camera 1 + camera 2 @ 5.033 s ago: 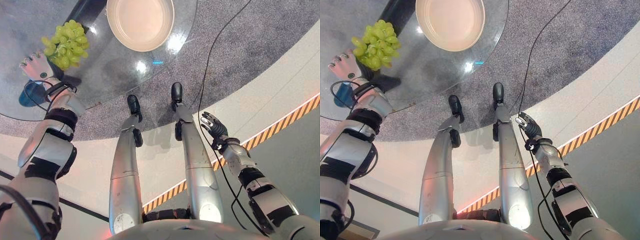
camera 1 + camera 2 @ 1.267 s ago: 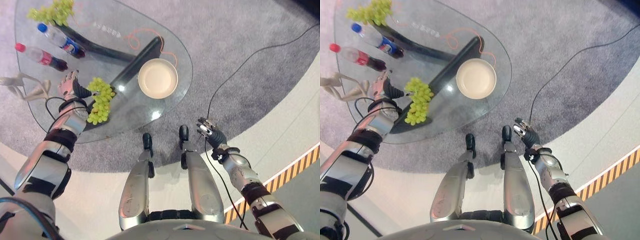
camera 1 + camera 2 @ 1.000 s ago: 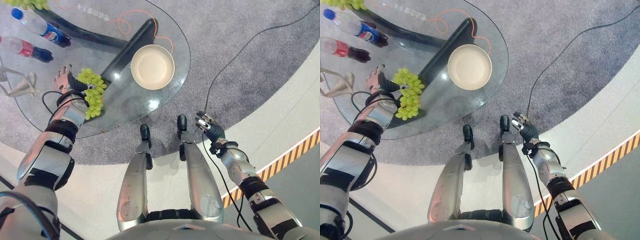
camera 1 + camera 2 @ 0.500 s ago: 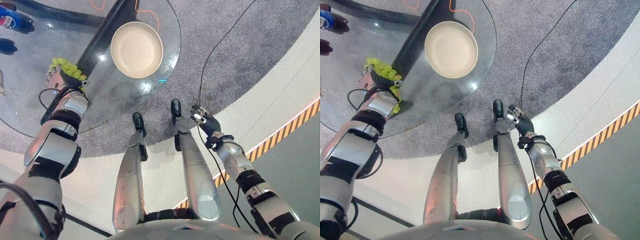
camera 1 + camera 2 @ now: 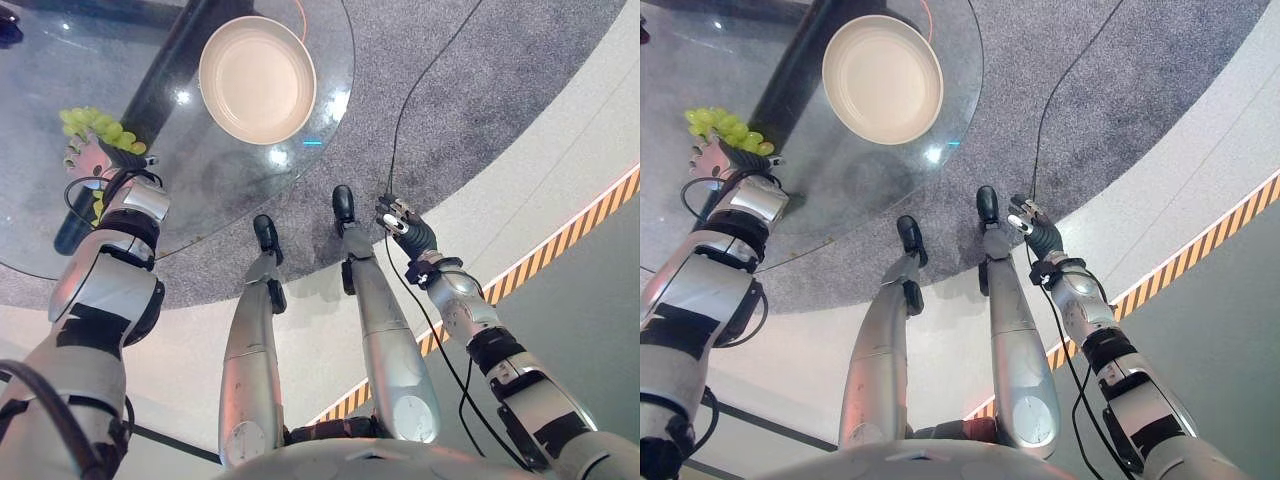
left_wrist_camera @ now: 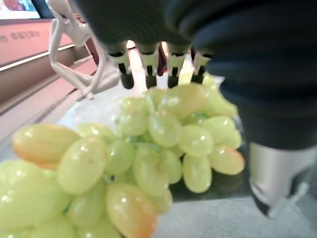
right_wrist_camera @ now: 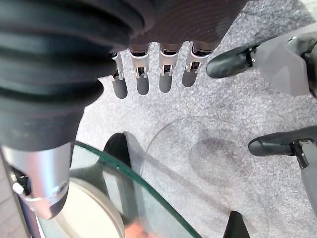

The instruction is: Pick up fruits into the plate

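I had the left hand [image 5: 92,157] above the grapes [image 5: 93,124] at the near-left part of the glass table [image 5: 190,190], well apart from the plate [image 5: 257,66], which sat empty farther along the table to the right. In the left wrist view the grapes [image 6: 148,148] lay right under the palm, fingers [image 6: 148,62] spread open above the bunch and the thumb [image 6: 275,178] down beside it. I judged the hand was open above the bunch and hadn't clenched on it, so no firm grip confirmed. The bunch looked to be resting on the glass, not lifted.

The right hand [image 5: 402,222] hung low beside the table edge, off the table, fingers [image 7: 143,82] relaxed and holding nothing; the plate rim [image 7: 99,213] showed in its wrist view through the glass.

To do this step well I wanted the fingers curled under the far side of the bunch and the thumb closing against the near side, gripping near the stem, not single grapes, since loose ones could pop off. Squeeze gently, lift straight up clear of the glass, then carry right to above the plate and let go low so nothing rolled off
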`<state>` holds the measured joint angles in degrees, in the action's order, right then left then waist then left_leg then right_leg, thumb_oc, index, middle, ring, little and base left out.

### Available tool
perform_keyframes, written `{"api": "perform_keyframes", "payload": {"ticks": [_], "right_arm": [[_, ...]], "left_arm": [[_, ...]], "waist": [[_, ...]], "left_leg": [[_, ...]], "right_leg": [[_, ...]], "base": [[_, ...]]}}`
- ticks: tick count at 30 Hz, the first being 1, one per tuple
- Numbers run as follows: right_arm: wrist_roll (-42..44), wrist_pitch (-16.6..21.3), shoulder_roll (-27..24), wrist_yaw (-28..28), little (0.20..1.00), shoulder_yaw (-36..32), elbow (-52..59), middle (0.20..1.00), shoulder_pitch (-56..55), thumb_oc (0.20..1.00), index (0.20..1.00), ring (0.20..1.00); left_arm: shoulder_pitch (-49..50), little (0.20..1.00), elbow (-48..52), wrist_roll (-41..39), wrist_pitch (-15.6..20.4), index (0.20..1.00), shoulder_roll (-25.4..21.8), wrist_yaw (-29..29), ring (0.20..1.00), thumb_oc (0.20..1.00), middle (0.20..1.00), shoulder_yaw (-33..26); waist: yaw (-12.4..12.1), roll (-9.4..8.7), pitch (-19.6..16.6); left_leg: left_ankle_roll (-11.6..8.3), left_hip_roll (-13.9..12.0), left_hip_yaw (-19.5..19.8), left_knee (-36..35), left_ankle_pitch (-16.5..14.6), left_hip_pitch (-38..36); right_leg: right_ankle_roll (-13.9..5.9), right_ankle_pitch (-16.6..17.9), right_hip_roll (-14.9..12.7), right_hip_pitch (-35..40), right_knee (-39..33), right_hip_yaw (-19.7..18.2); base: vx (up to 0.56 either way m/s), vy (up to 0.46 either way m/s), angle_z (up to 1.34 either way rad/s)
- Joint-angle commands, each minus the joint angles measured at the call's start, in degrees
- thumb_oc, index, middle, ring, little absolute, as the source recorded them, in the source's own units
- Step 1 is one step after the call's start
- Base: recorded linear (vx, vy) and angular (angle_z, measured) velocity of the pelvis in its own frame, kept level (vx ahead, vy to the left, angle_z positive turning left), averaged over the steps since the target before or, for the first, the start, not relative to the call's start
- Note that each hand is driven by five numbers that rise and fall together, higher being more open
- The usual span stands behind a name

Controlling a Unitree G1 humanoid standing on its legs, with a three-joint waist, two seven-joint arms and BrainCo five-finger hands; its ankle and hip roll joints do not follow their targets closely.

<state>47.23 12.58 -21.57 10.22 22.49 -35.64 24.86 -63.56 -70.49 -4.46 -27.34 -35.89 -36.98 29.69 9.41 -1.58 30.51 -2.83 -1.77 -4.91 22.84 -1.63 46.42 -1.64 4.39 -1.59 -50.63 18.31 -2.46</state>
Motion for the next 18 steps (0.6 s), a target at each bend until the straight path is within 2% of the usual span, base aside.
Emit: {"api": "perform_keyframes", "payload": {"ticks": [1, 6, 12, 18], "right_arm": [[1.5, 1.2, 0.4, 0.3, 1.000, 1.1, 4.8, 1.000, -3.3, 1.000, 1.000, 1.000], [1.6, 1.8, -0.3, 1.2, 1.000, 0.6, 4.7, 1.000, -3.9, 1.000, 1.000, 1.000], [1.4, 1.8, 0.1, 1.2, 1.000, 0.6, 5.3, 1.000, -4.4, 1.000, 1.000, 1.000], [2.3, 1.5, -0.1, 1.0, 1.000, 0.9, 4.9, 1.000, -2.6, 1.000, 1.000, 1.000]], "left_arm": [[4.0, 1.000, -0.5, 1.2, -1.2, 1.000, -0.1, 1.8, 1.000, 1.000, 1.000, -0.1], [6.0, 1.000, 0.4, -2.1, -0.7, 1.000, -0.4, 0.8, 1.000, 1.000, 1.000, -0.8], [8.4, 1.000, -0.2, -1.8, -2.3, 1.000, 0.0, 0.4, 1.000, 1.000, 1.000, -2.0], [8.0, 1.000, -2.1, -1.9, -6.3, 1.000, 0.6, -0.2, 1.000, 1.000, 1.000, -1.1]], "waist": [[-0.9, -0.33, -0.7], [-1.1, 0.23, -0.7], [-1.4, 0.38, -0.7], [-1.4, 0.17, -0.7]], "left_leg": [[1.54, 4.8, 3.4, -5.0, 1.9, -2.3], [1.71, 5.5, 3.6, -5.2, 2.1, -2.2], [1.75, 5.6, 3.6, -4.9, 1.9, -1.9], [1.72, 5.4, 3.5, -4.6, 2.2, -0.8]], "right_leg": [[0.55, -7.1, 7.5, 0.8, 7.4, 0.9], [0.55, -6.6, 7.4, 0.7, 6.7, 1.0], [0.47, -6.8, 7.2, 0.3, 7.2, 1.2], [0.55, -6.5, 7.2, -0.8, 7.3, 1.3]], "base": [[0.01, 0.000, -0.03], [0.00, 0.022, -0.01], [0.00, 0.006, 0.00], [0.00, 0.007, 0.00]]}}
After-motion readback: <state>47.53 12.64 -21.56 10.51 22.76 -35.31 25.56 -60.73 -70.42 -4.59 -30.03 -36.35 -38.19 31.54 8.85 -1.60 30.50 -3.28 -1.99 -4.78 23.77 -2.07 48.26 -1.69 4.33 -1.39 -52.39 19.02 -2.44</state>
